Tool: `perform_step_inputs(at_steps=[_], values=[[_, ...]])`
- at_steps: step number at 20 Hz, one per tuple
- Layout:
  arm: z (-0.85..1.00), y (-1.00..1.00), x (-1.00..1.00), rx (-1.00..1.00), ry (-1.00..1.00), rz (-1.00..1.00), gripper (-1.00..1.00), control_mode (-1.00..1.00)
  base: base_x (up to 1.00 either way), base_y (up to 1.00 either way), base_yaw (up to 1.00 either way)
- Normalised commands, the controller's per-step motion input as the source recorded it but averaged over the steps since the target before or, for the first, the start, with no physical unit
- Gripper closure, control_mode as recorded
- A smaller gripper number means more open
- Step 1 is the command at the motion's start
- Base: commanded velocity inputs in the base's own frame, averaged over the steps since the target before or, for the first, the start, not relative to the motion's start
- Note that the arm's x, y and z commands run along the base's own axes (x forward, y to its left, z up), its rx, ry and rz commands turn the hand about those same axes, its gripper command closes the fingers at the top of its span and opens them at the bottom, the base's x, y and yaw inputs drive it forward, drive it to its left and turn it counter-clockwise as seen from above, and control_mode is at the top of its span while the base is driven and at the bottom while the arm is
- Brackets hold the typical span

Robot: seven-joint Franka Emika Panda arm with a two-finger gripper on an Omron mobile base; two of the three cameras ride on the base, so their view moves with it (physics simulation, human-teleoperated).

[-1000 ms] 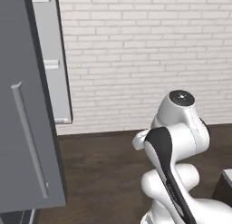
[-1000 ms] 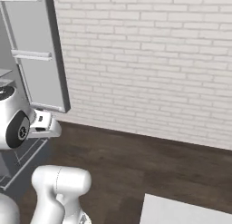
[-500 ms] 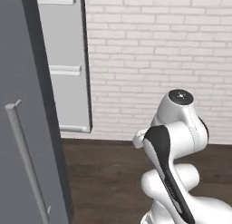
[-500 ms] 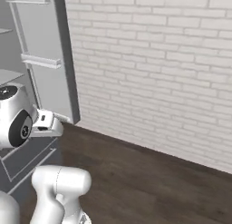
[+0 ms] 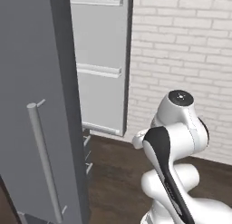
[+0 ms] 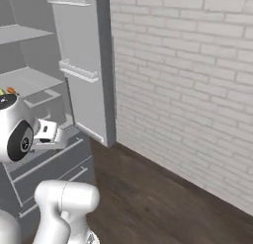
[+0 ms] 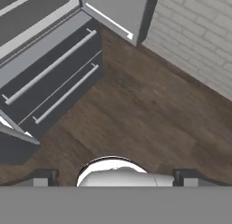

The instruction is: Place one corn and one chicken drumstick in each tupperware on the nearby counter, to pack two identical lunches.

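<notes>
My gripper [image 7: 115, 178] hangs over the dark wood floor, pointing down. Its two dark fingertips [image 7: 45, 177] stand far apart at the bottom of the hand view with nothing between them, so it is open. In the right base view, small yellow-green and orange things [image 6: 6, 92] lie on a shelf inside the open fridge, just above my arm's wrist; they are too small to name as corn or chicken drumstick. The tupperware and the counter are out of view.
An open grey fridge door with a long bar handle [image 5: 43, 159] stands close on the left. A second open door with shelf rails [image 6: 84, 65] meets the white brick wall [image 6: 188, 90]. Fridge drawers [image 7: 50, 73] sit low. Dark floor [image 7: 136, 109] lies to the right.
The whole picture has shifted: the base has moved, so the fridge and its doors now look larger and closer. The gripper stays open and empty.
</notes>
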Motion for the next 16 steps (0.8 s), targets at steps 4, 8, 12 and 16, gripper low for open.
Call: perform_step_inputs(at_steps=[4, 8, 12, 16], values=[[0.0, 0.0, 0.0, 0.0, 0.0, 0.0, -1.0, 1.0, 0.54, -0.52, 0.33], [0.0, 0.0, 0.0, 0.0, 0.0, 0.0, -1.0, 1.0, 0.01, -0.47, 0.43], [0.0, 0.0, 0.0, 0.0, 0.0, 0.0, -1.0, 1.0, 0.64, -0.51, 0.45], [0.0, 0.0, 0.0, 0.0, 0.0, 0.0, -1.0, 1.0, 1.0, -0.69, 0.38]])
